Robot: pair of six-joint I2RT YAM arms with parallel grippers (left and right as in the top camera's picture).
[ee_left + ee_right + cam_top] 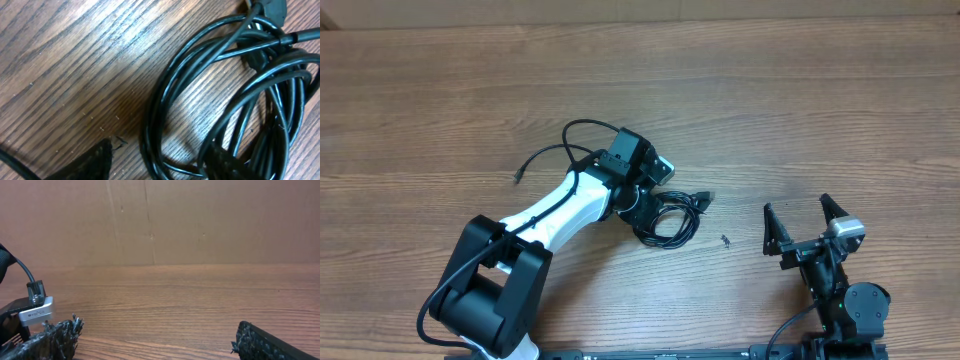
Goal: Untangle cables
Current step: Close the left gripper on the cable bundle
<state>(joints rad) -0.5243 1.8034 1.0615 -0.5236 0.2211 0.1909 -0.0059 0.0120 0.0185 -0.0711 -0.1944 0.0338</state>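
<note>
Black cables lie in one tangled coil directly beneath my left gripper; its jaws are about half open and closing. My right gripper gapes empty, the coil well to its left. One strand trails out of the coil.

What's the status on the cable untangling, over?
Left gripper low over the cables, jaws about half open, closing. Right gripper open, empty, well clear. Cables bundled in one coil, flat on table. Nothing blocking.
</note>
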